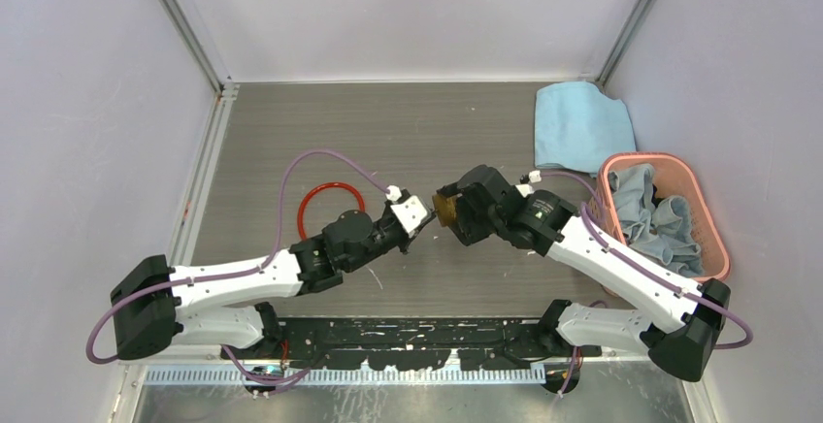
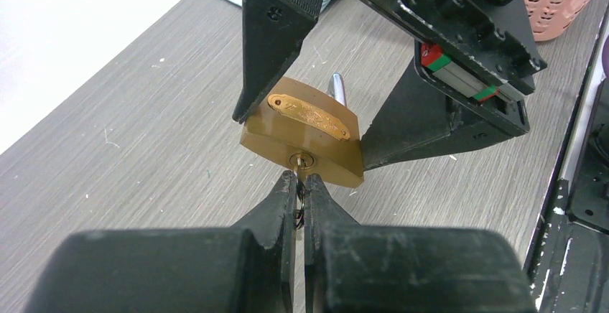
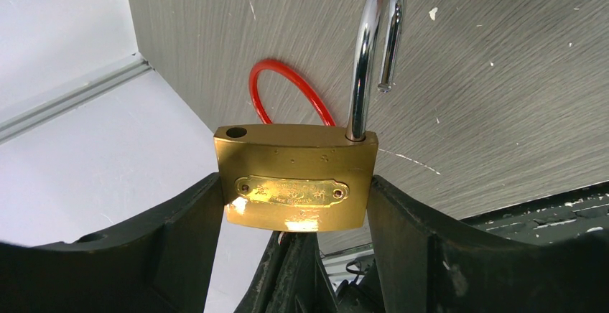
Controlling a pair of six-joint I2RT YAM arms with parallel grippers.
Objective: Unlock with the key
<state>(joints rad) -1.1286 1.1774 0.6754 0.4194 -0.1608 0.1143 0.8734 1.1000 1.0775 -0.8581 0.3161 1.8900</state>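
The brass padlock (image 1: 446, 210) is held above the table between the two arms. My right gripper (image 1: 458, 215) is shut on its sides, also shown in the right wrist view (image 3: 294, 192). The padlock's steel shackle (image 3: 370, 40) stands sprung open, one end free and swung away from the empty hole in the body (image 3: 296, 184). My left gripper (image 2: 299, 181) is shut on the key (image 2: 301, 171), whose blade sits in the keyhole on the padlock's underside (image 2: 305, 133); a small ring hangs between the fingers. The rest of the key bunch is hidden. The red cable lock (image 1: 330, 188) lies on the table behind my left gripper (image 1: 417, 221).
A light blue cloth (image 1: 579, 124) lies at the back right. A pink basket (image 1: 716, 248) with grey cloths stands at the right edge. The red cable loop (image 3: 287, 90) lies on the table to the left of the padlock. White walls close in the table on three sides.
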